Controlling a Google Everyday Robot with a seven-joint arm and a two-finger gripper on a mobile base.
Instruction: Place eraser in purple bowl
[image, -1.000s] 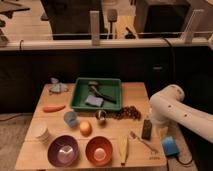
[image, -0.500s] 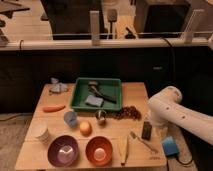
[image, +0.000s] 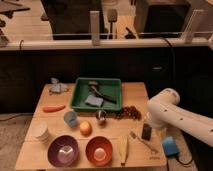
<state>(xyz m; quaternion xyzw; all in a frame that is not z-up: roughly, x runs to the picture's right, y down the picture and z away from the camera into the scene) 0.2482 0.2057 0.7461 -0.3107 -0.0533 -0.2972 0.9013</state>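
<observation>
The claw (image: 146, 131) hangs low over the table's (image: 115, 129) near right part, below the white arm (image: 170, 112), which blocks the right edge. Between it and the purple bowl (image: 63, 151) at the near left lie a thin utensil (image: 140, 141), a yellow strip (image: 124, 149) and the orange-brown bowl (image: 98, 150), just beside the purple one. An orange (image: 85, 128), blue cup (image: 70, 118) and white cup (image: 41, 132) ring the purple bowl's far and left sides. A black block and a metal cup lie between claw and orange. The purple bowl's mouth is open from above.
</observation>
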